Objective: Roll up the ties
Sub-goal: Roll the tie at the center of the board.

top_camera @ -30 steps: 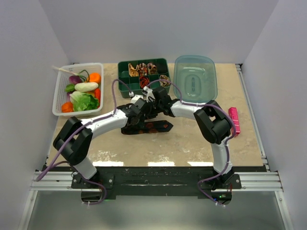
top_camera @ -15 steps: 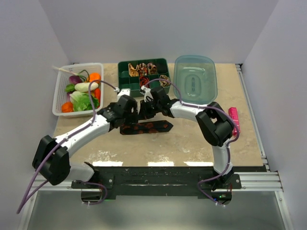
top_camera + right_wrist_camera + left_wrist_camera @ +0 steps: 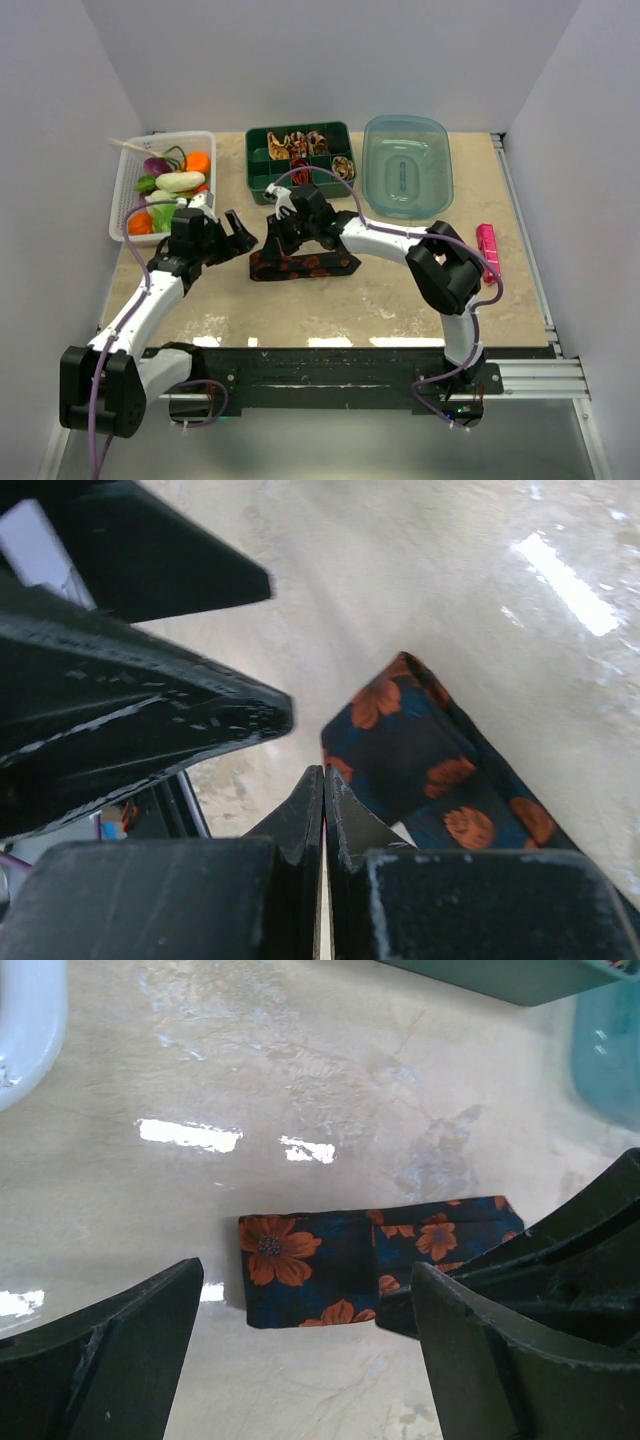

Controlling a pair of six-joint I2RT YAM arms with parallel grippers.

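Tie [image 3: 303, 265]: dark with orange flowers, folded flat into a short strip. It's on the table [image 3: 400, 300], on the arm-base side of the green box [image 3: 258, 182], apart from it, not rolled.

Left gripper [image 3: 238, 230]: fingers spread wide, holding nothing. It sits on the arm-base side of the box's left corner, off the tie's left end and not touching it. Its wrist view shows the folded end of the tie [image 3: 330, 1275] between the two fingers [image 3: 110, 1360], further out.

Right gripper [image 3: 282, 245]: fingers pressed together with nothing between them, just on the arm-base side of the box, over the tie's left half. In the wrist view the tips [image 3: 322, 785] are right beside the folded end [image 3: 420, 770]; can't tell if they touch.

Rolled ties [image 3: 300, 143]: tan, red and dark coils in the box's back and front compartments.
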